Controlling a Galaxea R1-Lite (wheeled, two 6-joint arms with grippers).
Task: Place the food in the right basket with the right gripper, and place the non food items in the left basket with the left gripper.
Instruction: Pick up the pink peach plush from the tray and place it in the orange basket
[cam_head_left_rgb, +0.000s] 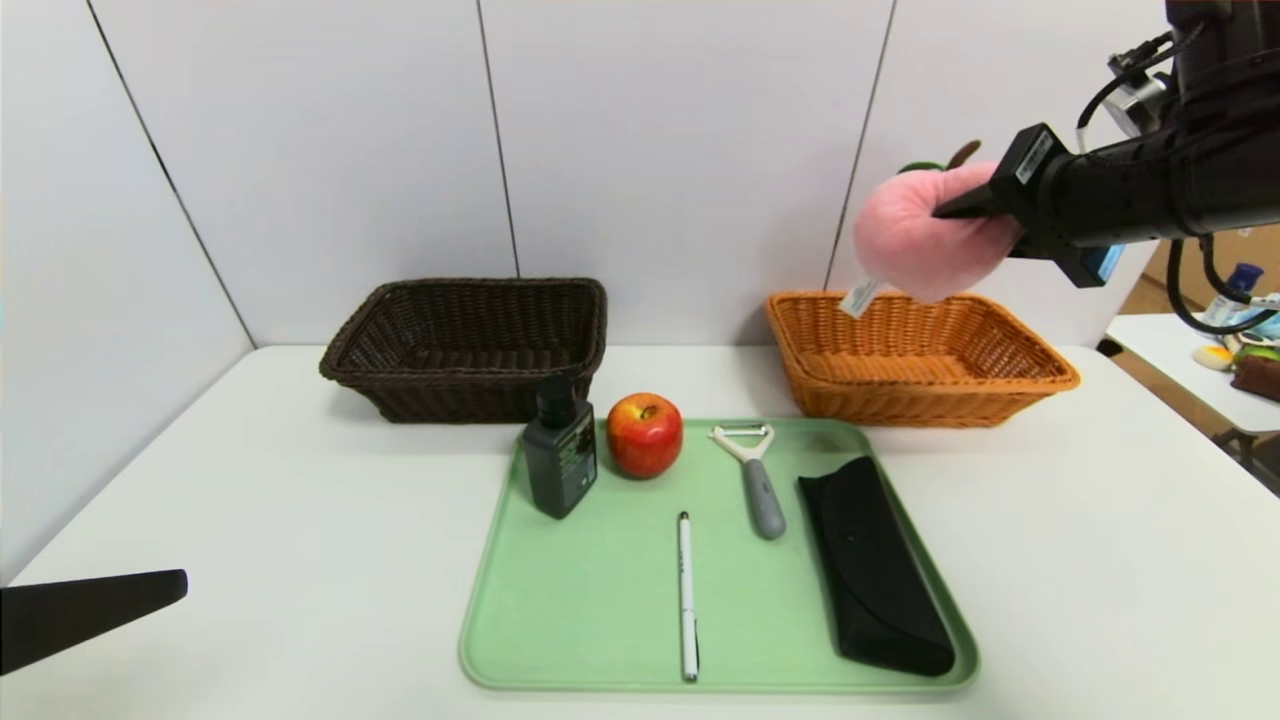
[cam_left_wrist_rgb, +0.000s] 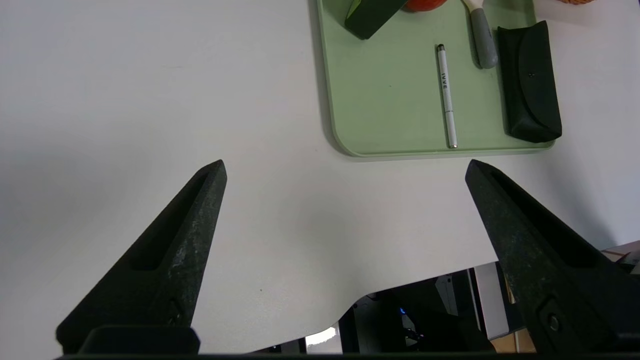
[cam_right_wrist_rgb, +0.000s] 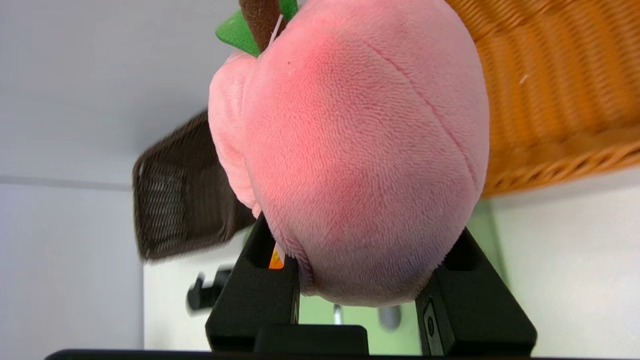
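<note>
Two grippers: one busy, one waiting
Right gripper: jaws squeezing the plush peach above the orange basket
Left gripper: jaws wide apart; holding nothing; over the table

- I am seeing bright, even light from overhead; the table is looking almost white in the head view.
- Shadows are staying soft: a faint one is lying under the tray, darker ones beside the bottle and apple.
- A small highlight is glinting on the apple.
- In the right wrist view the peach is filling the picture in sharp focus, while the brown basket and tray items behind it are smearing into blur.
- In the left wrist view a broad grey shadow is spreading across the table.
- The wall lines are bowing slightly toward the head view's edges.
</note>
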